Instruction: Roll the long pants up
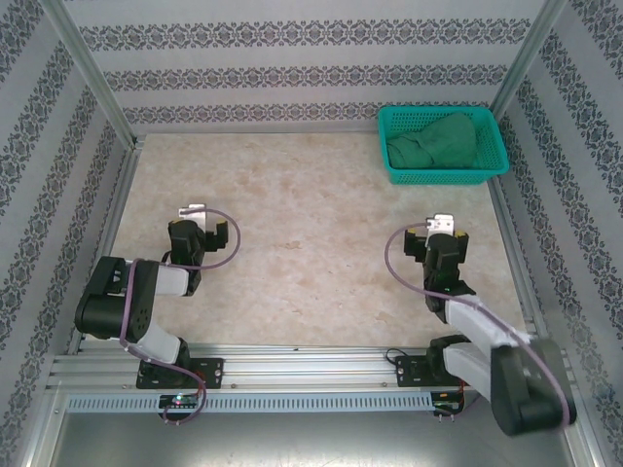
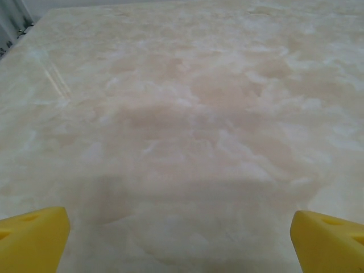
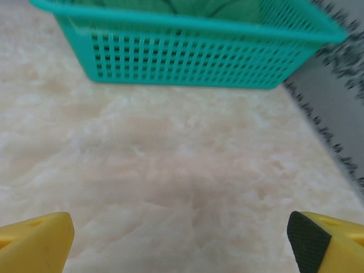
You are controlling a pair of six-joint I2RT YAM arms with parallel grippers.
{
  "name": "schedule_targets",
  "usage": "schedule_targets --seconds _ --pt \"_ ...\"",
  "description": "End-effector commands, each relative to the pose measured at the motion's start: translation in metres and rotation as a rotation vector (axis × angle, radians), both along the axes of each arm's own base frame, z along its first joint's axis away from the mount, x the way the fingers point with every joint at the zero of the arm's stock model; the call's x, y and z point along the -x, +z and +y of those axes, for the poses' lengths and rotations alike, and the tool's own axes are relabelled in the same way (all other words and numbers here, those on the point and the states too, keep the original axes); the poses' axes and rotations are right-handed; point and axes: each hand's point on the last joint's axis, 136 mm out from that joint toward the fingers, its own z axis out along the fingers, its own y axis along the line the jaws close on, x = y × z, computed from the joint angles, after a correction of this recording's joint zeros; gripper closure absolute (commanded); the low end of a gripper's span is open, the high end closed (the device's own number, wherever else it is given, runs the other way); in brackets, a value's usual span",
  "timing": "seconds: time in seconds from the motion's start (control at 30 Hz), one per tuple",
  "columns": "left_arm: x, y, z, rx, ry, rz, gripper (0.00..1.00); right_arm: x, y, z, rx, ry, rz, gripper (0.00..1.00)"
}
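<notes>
The long pants (image 1: 436, 139) lie bunched up as a dark green heap inside the teal mesh basket (image 1: 492, 167) at the table's far right corner. From the right wrist the pants (image 3: 216, 7) peek over the basket's near wall (image 3: 187, 57). My right gripper (image 3: 181, 242) hovers open over bare table short of the basket, nothing between its yellow fingers (image 3: 34, 242). In the top view the right gripper (image 1: 443, 226) sits well in front of the basket. My left gripper (image 2: 179, 242) is open over empty marble-patterned table; from above the left gripper (image 1: 195, 214) sits at near left.
A beige marbled table (image 1: 302, 243) is fenced by metal frame rails and patterned walls on three sides. The basket sits close against the right wall. Purple cables loop beside each wrist.
</notes>
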Motion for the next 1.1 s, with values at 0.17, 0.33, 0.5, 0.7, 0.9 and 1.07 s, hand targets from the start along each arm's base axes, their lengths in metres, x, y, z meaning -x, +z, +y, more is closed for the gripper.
schedule_targets --seconds 0.17,0.33,0.5,0.7,0.9,1.07 --pt "-0.006 0.013 -0.006 -0.009 -0.037 -0.060 0.00 -0.057 0.012 0.032 -0.071 0.198 -0.138 0.02" --pt "-0.009 0.012 -0.005 0.005 -0.037 -0.044 0.00 -0.061 -0.003 0.034 -0.107 0.239 -0.117 0.02" --pt "-0.011 0.010 -0.003 0.023 -0.042 -0.032 0.00 -0.070 0.000 0.013 -0.108 0.105 -0.114 0.02" --pt "-0.011 0.011 -0.003 0.026 -0.044 -0.033 0.00 -0.071 0.001 0.013 -0.109 0.108 -0.130 0.02" --pt "-0.011 0.011 -0.002 0.031 -0.044 -0.031 0.00 -0.072 -0.001 0.013 -0.121 0.116 -0.114 0.02" --pt "-0.011 0.011 -0.003 0.033 -0.046 -0.031 0.00 -0.072 0.000 0.016 -0.128 0.139 -0.117 0.02"
